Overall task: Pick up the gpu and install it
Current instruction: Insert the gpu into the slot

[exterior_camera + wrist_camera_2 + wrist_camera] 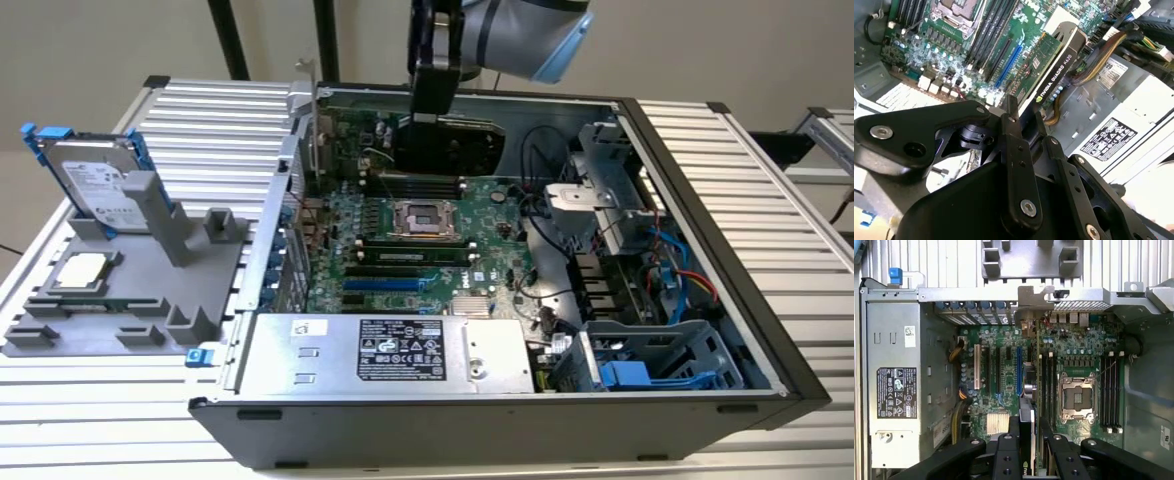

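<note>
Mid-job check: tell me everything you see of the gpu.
The gpu is a thin rectangular card: green circuit board on one face, black shroud with white lettering along its edge on the other. It hangs on edge over the open dark computer case, above the green motherboard, roughly in line with the blue slot. The gripper clamps it on both faces. Its lower edge does not touch the slot.
</note>
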Available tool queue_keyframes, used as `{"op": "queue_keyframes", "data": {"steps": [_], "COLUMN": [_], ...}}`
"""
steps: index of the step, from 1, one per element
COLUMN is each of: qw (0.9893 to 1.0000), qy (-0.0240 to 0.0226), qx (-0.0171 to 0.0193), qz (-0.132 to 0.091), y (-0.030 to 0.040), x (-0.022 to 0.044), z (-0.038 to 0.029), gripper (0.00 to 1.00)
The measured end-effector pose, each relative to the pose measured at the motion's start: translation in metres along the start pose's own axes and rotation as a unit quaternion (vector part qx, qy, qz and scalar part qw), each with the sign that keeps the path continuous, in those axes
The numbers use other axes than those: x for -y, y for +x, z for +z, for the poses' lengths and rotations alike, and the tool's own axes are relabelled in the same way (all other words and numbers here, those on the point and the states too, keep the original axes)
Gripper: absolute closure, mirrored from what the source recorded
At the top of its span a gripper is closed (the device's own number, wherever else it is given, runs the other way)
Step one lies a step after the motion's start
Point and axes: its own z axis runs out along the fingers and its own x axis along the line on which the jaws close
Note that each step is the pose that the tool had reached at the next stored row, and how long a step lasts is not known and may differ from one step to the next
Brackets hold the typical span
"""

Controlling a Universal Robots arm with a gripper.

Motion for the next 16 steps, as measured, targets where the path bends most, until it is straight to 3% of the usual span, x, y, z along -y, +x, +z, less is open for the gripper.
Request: {"op": "queue_keyframes", "data": {"steps": [8, 16], "qw": [0.9995, 0.9984], "qy": [0.0002, 0.0004], "qx": [-0.0012, -0.0023], "qz": [-0.030, -0.057], "y": [0.0000, 0.0000], "x": [0.0000, 0.0000], "z": [0.0000, 0.0000], "gripper": [1.00, 1.00]}}
